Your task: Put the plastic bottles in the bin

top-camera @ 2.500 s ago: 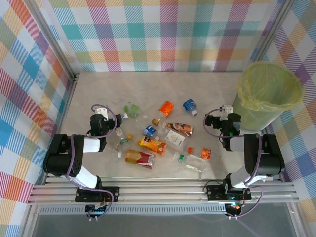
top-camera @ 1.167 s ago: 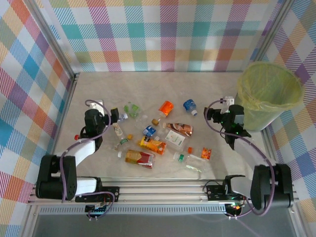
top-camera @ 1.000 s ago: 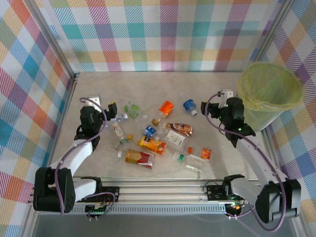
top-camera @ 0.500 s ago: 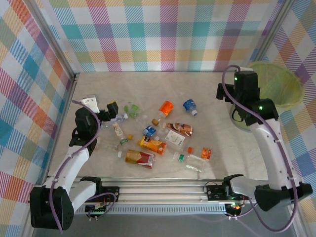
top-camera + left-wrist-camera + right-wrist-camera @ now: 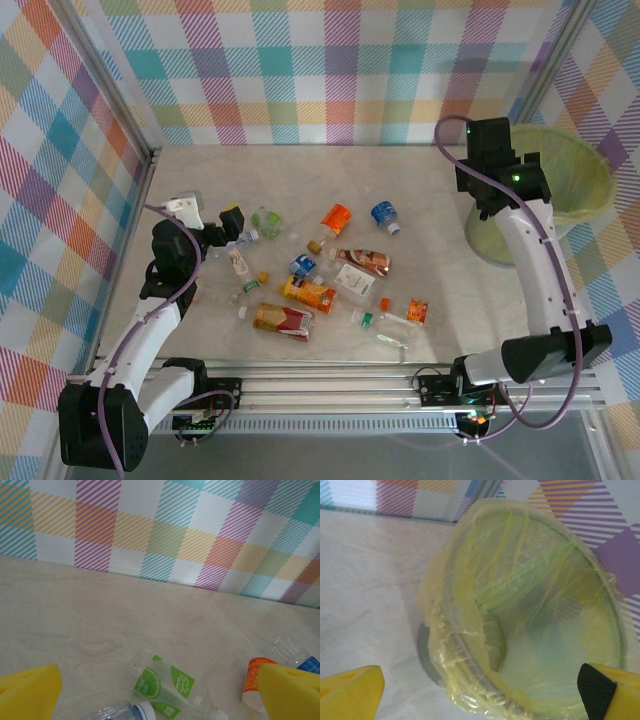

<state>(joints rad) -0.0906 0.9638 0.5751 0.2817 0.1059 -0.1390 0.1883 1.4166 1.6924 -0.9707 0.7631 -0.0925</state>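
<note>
Both gape empty: my left pincer point(image 5: 159, 692) and right pincer point(image 5: 480, 692). Right wrist sees inside the bin point(image 5: 555, 580); overhead, bottles point(image 5: 309, 294) strew the worktop point(image 5: 420, 190). My right arm point(image 5: 535, 250) has risen binward.

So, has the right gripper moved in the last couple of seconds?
Yes. The right gripper went up-frame, from beside the bin to over its rim.

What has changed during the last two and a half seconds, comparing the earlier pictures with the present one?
The right arm unfolded and swung the right end effector up and to the right, from beside the bottles to the bin. The left arm also unfolded, and the left end effector rose away from the plastic bottles. Both are open and nothing was gripped or released. The bottles and bin stayed in place.
</note>
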